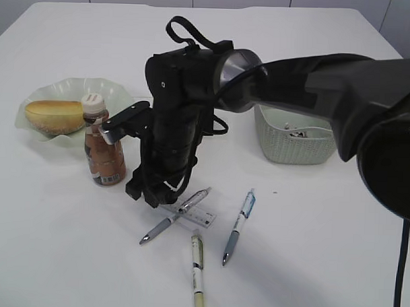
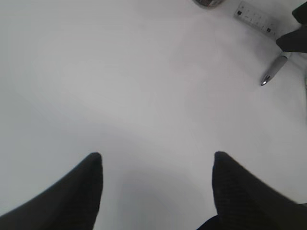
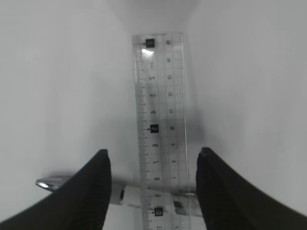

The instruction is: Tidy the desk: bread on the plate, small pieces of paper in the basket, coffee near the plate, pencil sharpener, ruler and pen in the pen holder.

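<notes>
R gripper wide apart, astride ruler lying on desk, not gripping. L gripper wide, over bare desk.

Showing three pens, one ruler, one coffee bottle, one bread, one plate, one basket.

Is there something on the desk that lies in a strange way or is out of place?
Yes. A pen lies across the ruler, so they overlap. Two more pens lie loose on the desk. Nothing looks spilled or damaged.
</notes>
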Robot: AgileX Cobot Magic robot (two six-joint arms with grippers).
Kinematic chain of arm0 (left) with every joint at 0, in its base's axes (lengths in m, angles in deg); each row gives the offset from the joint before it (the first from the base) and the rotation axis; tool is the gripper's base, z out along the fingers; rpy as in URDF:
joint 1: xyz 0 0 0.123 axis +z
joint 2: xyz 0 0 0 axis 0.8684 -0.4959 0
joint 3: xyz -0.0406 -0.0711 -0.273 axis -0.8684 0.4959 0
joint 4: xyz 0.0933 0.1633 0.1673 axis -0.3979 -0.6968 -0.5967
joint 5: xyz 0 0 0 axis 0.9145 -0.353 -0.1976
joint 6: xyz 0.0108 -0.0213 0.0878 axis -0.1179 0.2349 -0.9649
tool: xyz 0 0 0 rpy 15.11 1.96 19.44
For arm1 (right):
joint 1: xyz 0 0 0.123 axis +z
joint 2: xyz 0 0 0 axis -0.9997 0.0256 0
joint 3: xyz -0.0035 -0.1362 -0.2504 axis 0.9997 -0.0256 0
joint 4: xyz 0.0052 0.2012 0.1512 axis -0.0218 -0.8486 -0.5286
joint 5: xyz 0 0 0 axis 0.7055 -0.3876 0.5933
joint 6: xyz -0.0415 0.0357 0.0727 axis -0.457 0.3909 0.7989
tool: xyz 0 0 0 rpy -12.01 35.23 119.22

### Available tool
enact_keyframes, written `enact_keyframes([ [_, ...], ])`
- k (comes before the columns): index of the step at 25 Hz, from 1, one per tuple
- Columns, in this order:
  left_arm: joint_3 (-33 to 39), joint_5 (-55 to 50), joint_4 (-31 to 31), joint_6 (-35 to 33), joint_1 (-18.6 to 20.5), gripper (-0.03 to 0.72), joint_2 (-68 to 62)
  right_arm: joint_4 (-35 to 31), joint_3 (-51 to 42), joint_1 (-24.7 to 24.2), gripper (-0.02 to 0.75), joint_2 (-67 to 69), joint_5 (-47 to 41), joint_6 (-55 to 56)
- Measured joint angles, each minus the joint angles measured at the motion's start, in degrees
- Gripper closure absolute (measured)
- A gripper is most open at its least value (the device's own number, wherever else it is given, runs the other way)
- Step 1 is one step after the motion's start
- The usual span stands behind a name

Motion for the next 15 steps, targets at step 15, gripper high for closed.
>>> enact_keyframes([
  [15, 0.0, 1.6, -0.1, 0.0, 0.0, 0.167, 0.0, 1.4, 2.4, 0.0, 0.320, 2.5, -2.4, 0.3],
])
